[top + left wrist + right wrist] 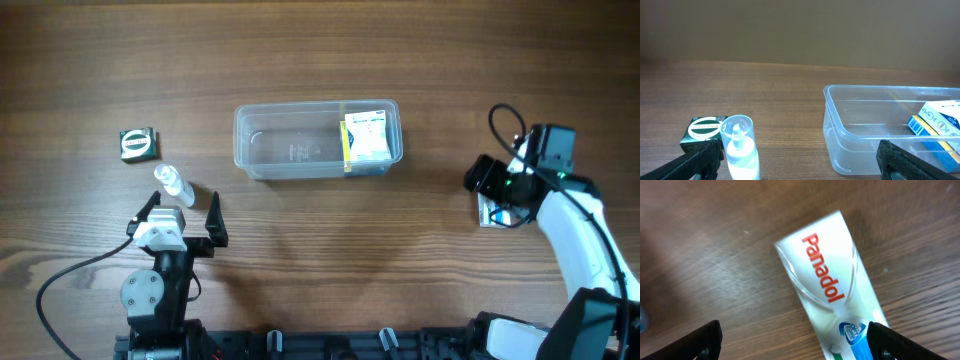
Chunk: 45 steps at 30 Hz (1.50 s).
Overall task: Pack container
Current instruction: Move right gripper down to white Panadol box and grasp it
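The clear plastic container (290, 150) lies at the table's middle, with a white, yellow and blue box (366, 139) in its right end. In the left wrist view the container (875, 125) and that box (940, 122) sit ahead on the right. My left gripper (178, 215) is open, well above the table near its front edge, with a small clear bottle (742, 150) just inside its left finger. My right gripper (497, 198) hangs open over a white Panadol box (832, 285) that lies flat on the wood. Its right finger (892, 342) overlaps the box's near end.
A small green and black box (138, 144) sits at the left, behind the bottle (174, 184); it shows in the left wrist view too, as the green box (702, 131). The Panadol box (490, 216) lies well to the right of the container. Bare wood lies between the container and both arms.
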Each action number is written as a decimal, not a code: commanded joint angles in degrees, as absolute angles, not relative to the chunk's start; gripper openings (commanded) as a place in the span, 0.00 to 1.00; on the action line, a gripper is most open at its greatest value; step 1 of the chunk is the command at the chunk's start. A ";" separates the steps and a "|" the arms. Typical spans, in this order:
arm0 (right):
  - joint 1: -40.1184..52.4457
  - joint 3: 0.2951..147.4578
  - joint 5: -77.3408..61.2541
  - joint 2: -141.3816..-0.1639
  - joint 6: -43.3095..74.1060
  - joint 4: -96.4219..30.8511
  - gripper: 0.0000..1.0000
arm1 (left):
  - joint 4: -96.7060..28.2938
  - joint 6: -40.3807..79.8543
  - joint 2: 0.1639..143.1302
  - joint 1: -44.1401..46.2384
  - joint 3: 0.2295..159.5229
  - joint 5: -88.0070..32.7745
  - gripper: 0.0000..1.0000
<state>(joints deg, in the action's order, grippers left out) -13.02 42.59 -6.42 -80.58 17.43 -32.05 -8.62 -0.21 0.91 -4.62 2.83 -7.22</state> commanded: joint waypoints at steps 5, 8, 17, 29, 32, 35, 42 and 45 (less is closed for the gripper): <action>-13.10 39.18 -3.68 -80.79 19.53 -27.81 0.93 | -8.58 -1.28 0.86 -4.99 2.48 -7.88 1.00; -13.10 39.18 -2.02 -80.79 19.25 -27.62 0.93 | -8.56 -1.28 0.86 -4.99 2.48 -7.88 1.00; -13.10 38.96 4.86 -80.79 16.71 -27.18 0.92 | -8.56 -1.28 0.86 -4.99 2.48 -7.88 1.00; -13.08 37.82 2.79 -80.79 14.33 -26.22 0.92 | -8.56 -1.28 0.86 -4.99 2.48 -7.88 1.00; -13.08 36.03 3.07 -80.99 11.35 -23.57 0.92 | -8.56 -1.28 0.86 -4.99 2.48 -7.88 1.00; -13.10 34.65 4.56 -81.54 10.41 -20.38 0.97 | -8.56 -1.28 0.86 -4.99 2.48 -7.88 1.00; -13.08 34.09 4.21 -82.70 8.47 -16.25 0.98 | -8.56 -1.28 0.86 -4.99 2.48 -7.88 1.00; -13.08 34.09 2.79 -83.40 5.89 -15.77 0.92 | -8.56 -1.28 0.86 -4.99 2.48 -7.88 1.00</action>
<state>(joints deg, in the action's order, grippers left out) -13.02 34.63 3.25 -82.11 9.23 -16.43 -8.62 -0.21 0.91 -4.62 2.83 -7.22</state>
